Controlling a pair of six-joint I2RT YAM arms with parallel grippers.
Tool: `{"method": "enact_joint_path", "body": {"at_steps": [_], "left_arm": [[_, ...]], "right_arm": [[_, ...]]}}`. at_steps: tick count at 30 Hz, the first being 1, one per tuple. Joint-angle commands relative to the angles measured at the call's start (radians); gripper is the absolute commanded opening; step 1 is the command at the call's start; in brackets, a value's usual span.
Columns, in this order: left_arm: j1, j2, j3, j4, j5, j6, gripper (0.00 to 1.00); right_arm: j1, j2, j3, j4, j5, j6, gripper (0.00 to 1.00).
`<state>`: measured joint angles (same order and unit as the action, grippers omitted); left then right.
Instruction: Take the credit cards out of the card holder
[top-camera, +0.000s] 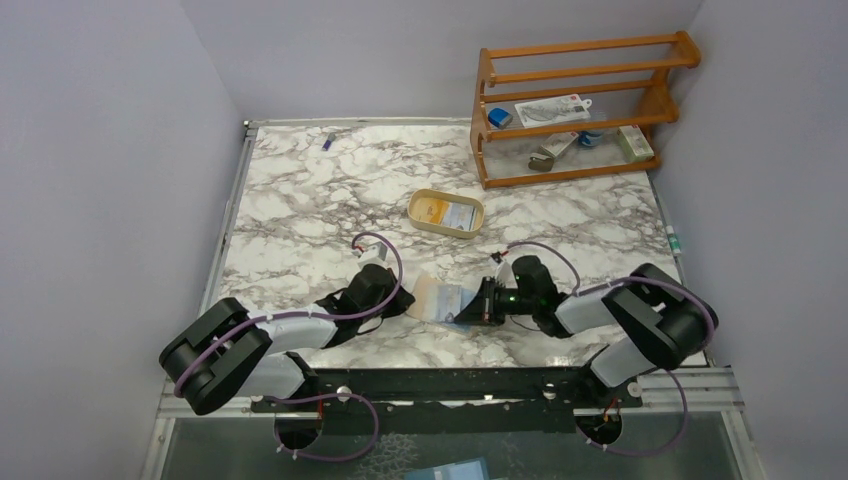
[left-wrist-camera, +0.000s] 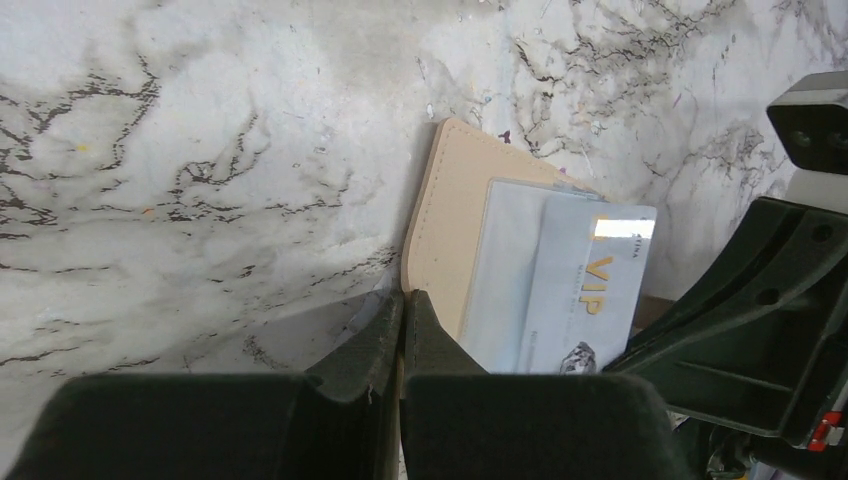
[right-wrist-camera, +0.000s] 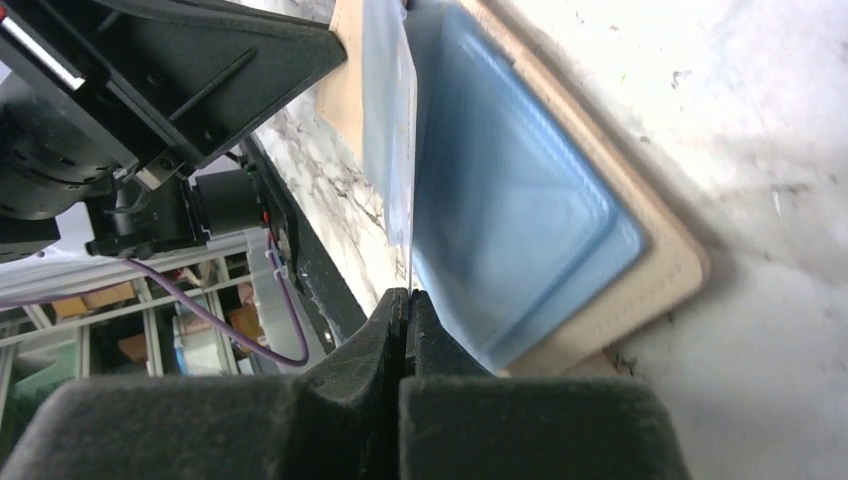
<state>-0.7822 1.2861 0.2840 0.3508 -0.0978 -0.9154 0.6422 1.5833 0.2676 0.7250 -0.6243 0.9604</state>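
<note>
Extraction under way: 2 credit cards (top-camera: 434, 208) already lie in the oval tray (top-camera: 411, 211). The left gripper (left-wrist-camera: 403, 305) is closed, apparently pinching the edge of the card holder (left-wrist-camera: 447, 215), which lies between the arms. The right gripper (right-wrist-camera: 405, 305) is clamped on a VIP card (left-wrist-camera: 590, 290) that is not yet clear of the holder.

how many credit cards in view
3: yellow-orange plastic card and bluish-white card in the oval tan tray; pale VIP card in the right tool, partly inside the beige soft card holder. More may be hidden inside.
</note>
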Motion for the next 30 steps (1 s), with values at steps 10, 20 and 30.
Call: {"method": "enact_joint_path", "body": {"at_steps": [10,20,30], "left_arm": [[0.020,0.016,-0.048,-0.155,-0.055,0.036,0.00],[0.023,0.020,-0.044,-0.146,-0.048,0.037,0.00],[0.023,-0.009,-0.030,-0.167,-0.052,0.043,0.00]], "right_arm": [[-0.011,-0.344,-0.060,-0.493,0.180,-0.080,0.01],[-0.015,-0.582,0.134,-0.796,0.294,-0.136,0.01],[-0.126,-0.278,0.446,-0.691,0.238,-0.199,0.01]]}}
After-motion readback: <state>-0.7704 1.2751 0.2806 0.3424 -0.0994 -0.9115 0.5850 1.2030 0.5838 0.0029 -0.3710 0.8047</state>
